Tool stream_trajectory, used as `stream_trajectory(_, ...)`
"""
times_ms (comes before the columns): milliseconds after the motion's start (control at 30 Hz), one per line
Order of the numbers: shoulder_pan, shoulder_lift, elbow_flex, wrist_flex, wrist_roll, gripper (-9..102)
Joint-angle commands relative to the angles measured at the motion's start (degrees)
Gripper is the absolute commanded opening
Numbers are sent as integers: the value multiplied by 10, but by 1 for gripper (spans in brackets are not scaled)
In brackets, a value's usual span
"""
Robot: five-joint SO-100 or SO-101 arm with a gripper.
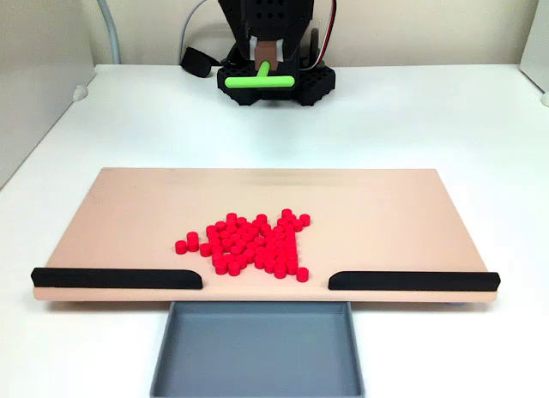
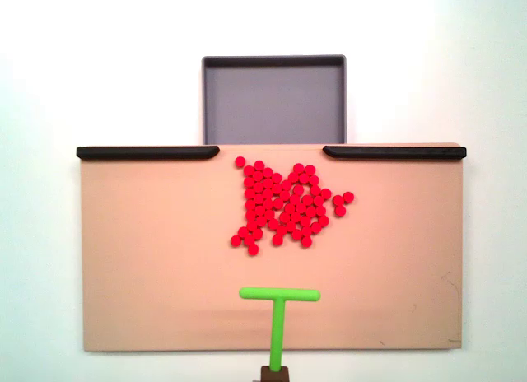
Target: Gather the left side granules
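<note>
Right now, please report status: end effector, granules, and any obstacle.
End effector shut on green T-tool, raised behind board. Granules in one cluster mid-board, before rail gap. Grey tray empty. Path clear.

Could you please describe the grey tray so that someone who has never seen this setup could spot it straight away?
Start from the large flat beige board on the white table. One long edge carries two black rails with a gap between them, and the shallow rectangular grey tray lies just beyond that gap. Unlike the board with its heap of small red cylindrical granules, it has a raised rim and holds nothing.
</note>
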Motion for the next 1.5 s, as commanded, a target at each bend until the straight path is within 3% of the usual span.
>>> stream_trajectory(0,-25,-1,-4,-1,-4,0)
stream_trajectory(700,11,-34,-13,-18,-63,0)
stream_trajectory(1467,4,-33,-4,-25,-33,0)
